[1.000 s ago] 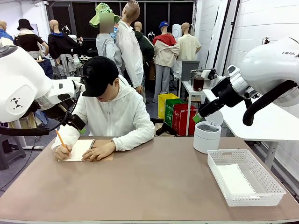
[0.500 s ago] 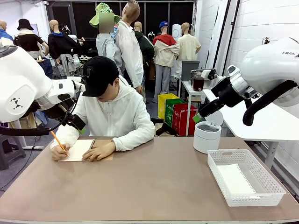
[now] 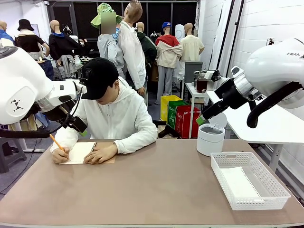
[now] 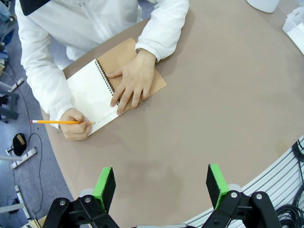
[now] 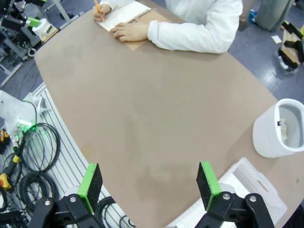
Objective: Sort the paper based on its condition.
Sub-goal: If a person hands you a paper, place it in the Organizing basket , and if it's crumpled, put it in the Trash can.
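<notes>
Evidently waiting to begin sorting, left gripper [image 4: 160, 170] and right gripper [image 5: 148, 166] spread wide and empty above the table [image 3: 156, 190], paper [image 3: 240, 183] seemingly flat in the basket [image 3: 260, 203], person's hand [image 4: 76, 129] writing in the notebook [image 4: 92, 92]; next, hold off for a loose sheet, then pinch its edge gently.

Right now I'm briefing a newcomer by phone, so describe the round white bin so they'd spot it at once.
On the right side of the brown table sit two white containers. The round white bin stands at the far edge, behind the low rectangular basket; unlike that perforated basket it is tall, cylindrical and solid-walled.
</notes>
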`<state>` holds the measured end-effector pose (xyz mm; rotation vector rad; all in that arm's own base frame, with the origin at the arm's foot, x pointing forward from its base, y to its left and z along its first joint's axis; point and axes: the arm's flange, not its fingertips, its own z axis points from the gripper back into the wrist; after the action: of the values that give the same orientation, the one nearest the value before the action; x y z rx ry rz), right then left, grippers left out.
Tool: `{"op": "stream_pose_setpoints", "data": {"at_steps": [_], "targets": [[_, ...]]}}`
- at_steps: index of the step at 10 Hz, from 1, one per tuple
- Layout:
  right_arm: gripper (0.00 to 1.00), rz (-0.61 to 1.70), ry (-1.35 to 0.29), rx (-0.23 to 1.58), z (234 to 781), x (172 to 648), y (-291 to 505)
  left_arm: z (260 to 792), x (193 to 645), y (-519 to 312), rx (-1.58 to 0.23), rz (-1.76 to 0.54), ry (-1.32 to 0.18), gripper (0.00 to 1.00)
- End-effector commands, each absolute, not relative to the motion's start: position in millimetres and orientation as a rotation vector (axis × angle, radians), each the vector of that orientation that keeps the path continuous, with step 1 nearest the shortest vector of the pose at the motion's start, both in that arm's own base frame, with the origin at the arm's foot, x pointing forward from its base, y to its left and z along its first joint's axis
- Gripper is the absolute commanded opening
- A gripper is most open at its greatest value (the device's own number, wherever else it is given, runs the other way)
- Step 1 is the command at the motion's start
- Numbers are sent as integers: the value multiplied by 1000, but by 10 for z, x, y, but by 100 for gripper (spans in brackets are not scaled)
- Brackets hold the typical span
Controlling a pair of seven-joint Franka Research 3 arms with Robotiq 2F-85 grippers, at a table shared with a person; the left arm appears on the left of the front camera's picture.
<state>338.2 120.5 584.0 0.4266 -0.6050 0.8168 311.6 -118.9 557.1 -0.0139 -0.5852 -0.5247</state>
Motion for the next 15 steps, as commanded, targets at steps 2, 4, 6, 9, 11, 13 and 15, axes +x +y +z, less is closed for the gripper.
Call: {"op": "stream_pose_setpoints", "data": {"at_steps": [2,4,6,9,11,13,15], "targets": [[100,799,-613,420,5844,3378,1236,5572,3120,-1180,-22,-522,-589,100],[100,799,-613,420,5844,3378,1236,5572,3120,-1180,-22,-522,-589,100],[100,799,-613,420,5844,3378,1236,5572,3120,-1180,-22,-522,-589,100],[100,799,-613,420,5844,3378,1236,5572,3120,-1180,-22,-522,-589,100],[100,799,-613,420,5844,3378,1236,5572,3120,-1180,-22,-522,-589,100],[100,799,-613,420,5844,3378,1236,5572,3120,-1180,-22,-522,-589,100],[100,799,-613,420,5844,3378,1236,5572,3120,-1180,-22,-522,-589,100]]}}
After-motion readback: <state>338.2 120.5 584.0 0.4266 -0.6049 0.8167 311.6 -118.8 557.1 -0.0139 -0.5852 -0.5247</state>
